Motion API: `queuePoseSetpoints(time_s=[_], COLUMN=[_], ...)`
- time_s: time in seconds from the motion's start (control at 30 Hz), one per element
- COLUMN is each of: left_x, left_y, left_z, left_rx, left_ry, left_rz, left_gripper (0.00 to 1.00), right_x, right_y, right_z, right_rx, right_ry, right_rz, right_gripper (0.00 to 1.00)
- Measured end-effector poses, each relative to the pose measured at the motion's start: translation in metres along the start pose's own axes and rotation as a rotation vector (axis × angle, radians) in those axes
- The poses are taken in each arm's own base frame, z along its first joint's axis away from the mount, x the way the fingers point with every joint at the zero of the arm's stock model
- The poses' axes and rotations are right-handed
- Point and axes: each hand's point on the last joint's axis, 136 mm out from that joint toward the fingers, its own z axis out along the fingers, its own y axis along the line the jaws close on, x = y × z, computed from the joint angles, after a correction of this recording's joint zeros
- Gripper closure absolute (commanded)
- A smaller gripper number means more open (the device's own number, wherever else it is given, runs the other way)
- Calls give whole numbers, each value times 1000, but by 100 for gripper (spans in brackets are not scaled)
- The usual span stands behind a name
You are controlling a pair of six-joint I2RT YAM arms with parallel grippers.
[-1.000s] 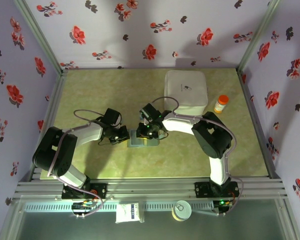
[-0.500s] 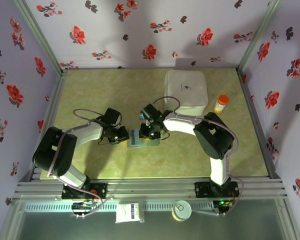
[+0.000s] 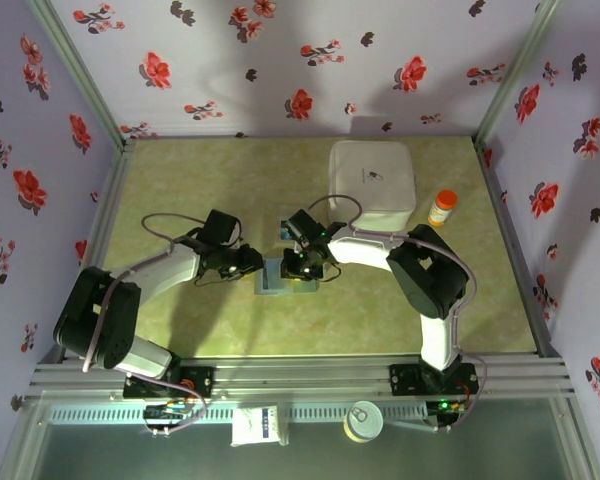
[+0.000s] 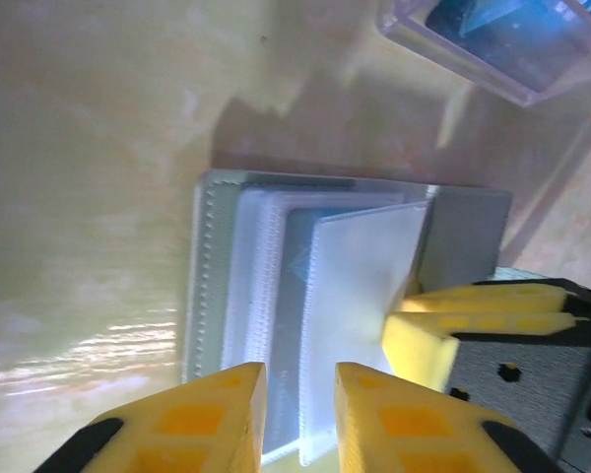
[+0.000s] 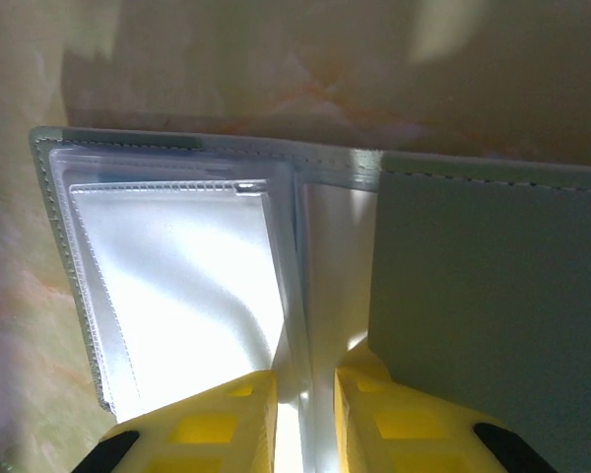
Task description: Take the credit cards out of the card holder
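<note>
The grey-blue card holder (image 3: 272, 279) lies open on the table between my two grippers, its clear sleeves (image 4: 266, 286) fanned up. My left gripper (image 3: 250, 264) (image 4: 300, 414) is at its left end, jaws a little apart, with one loose sleeve edge running between them. My right gripper (image 3: 306, 268) (image 5: 305, 414) is closing on a bunch of sleeves (image 5: 177, 286) at the fold, next to the grey cover (image 5: 492, 286). A bluish tint shows through one sleeve; I cannot tell if it is a card. Blue credit cards (image 4: 512, 30) lie in the clear plastic box (image 4: 443, 54).
The clear box (image 3: 285, 232) sits just behind the holder. A big white square box (image 3: 373, 178) stands at the back right with an orange pill bottle (image 3: 442, 207) beside it. Flowered walls close in the table on three sides.
My left gripper's jaws have parted, and that arm has risen a little. The sleeves have lifted, showing bluish. The right gripper has barely moved.
</note>
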Motion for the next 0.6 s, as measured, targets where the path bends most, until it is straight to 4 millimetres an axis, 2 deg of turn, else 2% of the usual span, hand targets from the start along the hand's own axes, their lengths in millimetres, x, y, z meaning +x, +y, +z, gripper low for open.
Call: queuePoseSetpoints(time_s=[0.13, 0.3, 0.6], left_x=[5, 10, 16], left_y=[-8, -8, -10], left_z=[4, 13, 25], left_rx=[25, 19, 14], left_ry=[20, 52, 79], left_rz=[4, -2, -3], left_gripper=[71, 69, 68], right_x=[-1, -2, -3], right_y=[-1, -3, -5], right_z=[0, 0, 1], right_rx=[-3, -16, -33], right_ry=[-3, -10, -9], right_rz=[1, 5, 11], right_gripper=[83, 87, 88])
